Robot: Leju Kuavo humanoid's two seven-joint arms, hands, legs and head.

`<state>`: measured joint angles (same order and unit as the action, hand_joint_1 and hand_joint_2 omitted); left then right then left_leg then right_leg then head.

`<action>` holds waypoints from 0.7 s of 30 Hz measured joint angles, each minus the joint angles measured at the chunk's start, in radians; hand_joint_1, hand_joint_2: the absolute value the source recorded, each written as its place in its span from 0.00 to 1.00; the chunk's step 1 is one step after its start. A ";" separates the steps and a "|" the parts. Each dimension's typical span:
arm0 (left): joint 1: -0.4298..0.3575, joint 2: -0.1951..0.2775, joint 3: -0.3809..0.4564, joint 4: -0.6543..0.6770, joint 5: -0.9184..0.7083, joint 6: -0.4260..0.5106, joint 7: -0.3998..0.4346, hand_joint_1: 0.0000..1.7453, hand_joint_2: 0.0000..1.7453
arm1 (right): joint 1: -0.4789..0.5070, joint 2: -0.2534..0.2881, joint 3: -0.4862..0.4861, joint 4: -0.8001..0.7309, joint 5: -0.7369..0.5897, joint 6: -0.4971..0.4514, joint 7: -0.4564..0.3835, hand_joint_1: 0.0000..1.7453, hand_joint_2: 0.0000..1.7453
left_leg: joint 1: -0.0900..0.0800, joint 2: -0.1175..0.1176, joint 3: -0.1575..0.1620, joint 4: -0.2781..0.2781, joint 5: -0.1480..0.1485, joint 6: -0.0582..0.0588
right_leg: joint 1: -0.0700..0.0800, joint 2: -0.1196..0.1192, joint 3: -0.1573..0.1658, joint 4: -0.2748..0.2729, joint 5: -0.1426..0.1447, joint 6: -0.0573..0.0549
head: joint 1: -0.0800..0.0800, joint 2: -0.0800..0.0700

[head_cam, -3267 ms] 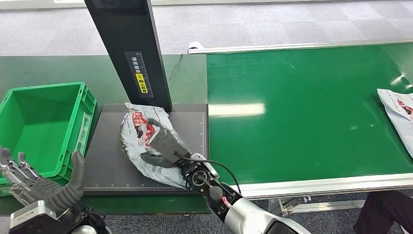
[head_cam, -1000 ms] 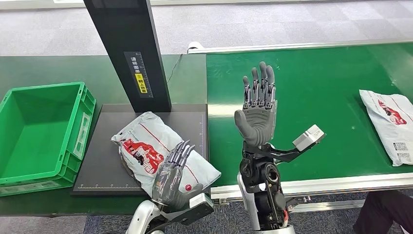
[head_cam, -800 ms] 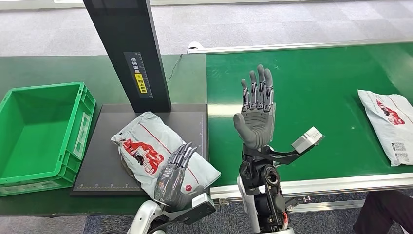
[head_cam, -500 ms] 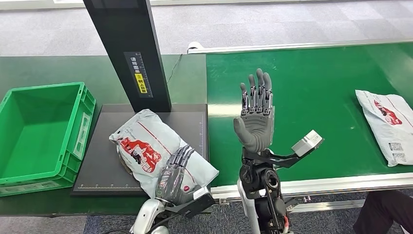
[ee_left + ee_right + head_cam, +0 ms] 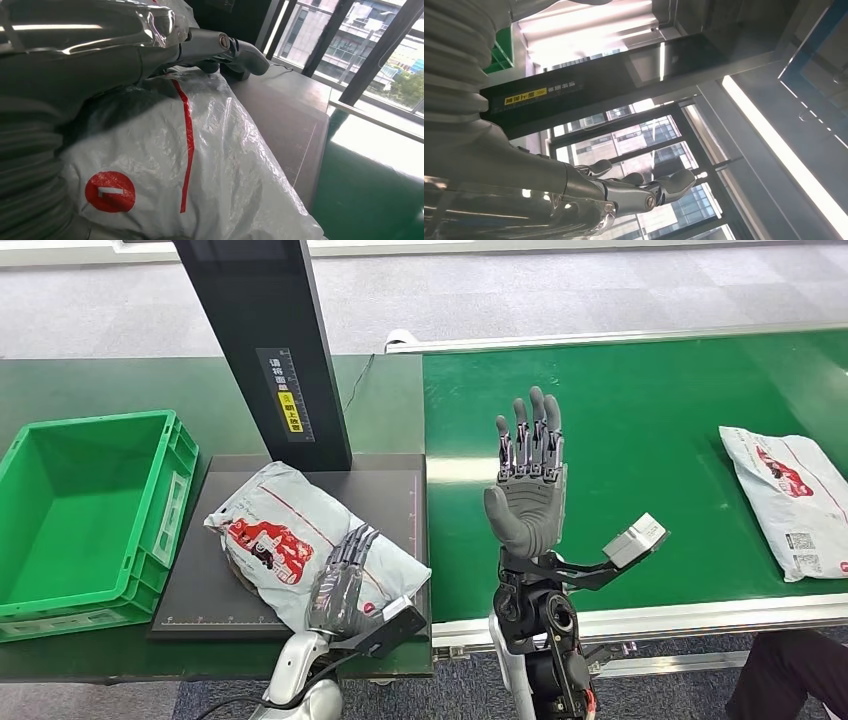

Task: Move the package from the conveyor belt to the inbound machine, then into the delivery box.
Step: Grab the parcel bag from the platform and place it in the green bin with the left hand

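Counted in head view:
- Packages: two. One (image 5: 300, 550) on the scanner plate, one (image 5: 795, 495) on the belt, well apart.
- Crates: one (image 5: 60, 590), green.
- Scanner plates: one (image 5: 395, 495), dark, with one black column (image 5: 265, 340) standing at its back edge.
- Labels on the column: one (image 5: 287, 395), black with a yellow patch.
- Belts: one (image 5: 640, 430), green.
- Hands: two. Left hand (image 5: 340, 585) lying fingers straight on the nearer package; right hand (image 5: 528, 485) raised upright, holding nothing, fingers straight.
- Cables: one (image 5: 362, 380), thin, behind the plate.
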<state>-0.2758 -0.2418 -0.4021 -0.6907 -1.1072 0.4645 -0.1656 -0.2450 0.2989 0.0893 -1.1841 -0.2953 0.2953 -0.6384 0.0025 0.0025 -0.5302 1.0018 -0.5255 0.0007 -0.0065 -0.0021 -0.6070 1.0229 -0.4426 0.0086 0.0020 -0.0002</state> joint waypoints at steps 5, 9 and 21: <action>-0.004 -0.003 0.009 0.007 -0.001 0.000 0.000 0.04 1.00 | 0.000 0.000 0.000 0.000 0.000 0.002 0.000 0.00 1.00 | 0.000 0.000 0.001 0.000 0.000 0.000 | 0.000 0.000 0.001 0.000 0.000 0.000 | 0.000 0.000; -0.004 -0.006 0.015 0.009 -0.004 -0.001 -0.001 0.87 1.00 | 0.000 -0.001 0.000 0.000 -0.002 0.004 0.000 0.00 1.00 | 0.000 0.000 0.001 0.000 0.000 0.000 | 0.000 0.000 0.001 0.000 0.000 0.000 | 0.000 0.000; 0.019 -0.008 0.053 -0.023 -0.019 -0.001 -0.032 1.00 1.00 | 0.000 -0.006 0.001 0.003 -0.011 0.006 -0.006 0.00 1.00 | 0.000 0.000 0.000 0.000 0.000 0.000 | 0.000 0.000 0.000 0.000 0.000 0.000 | 0.000 0.000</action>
<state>-0.2569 -0.2499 -0.3493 -0.7137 -1.1263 0.4638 -0.1972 -0.2453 0.2934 0.0900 -1.1810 -0.3063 0.3014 -0.6442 0.0026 0.0023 -0.5300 1.0018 -0.5253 0.0008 -0.0065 -0.0021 -0.6066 1.0231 -0.4423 0.0085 0.0020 -0.0003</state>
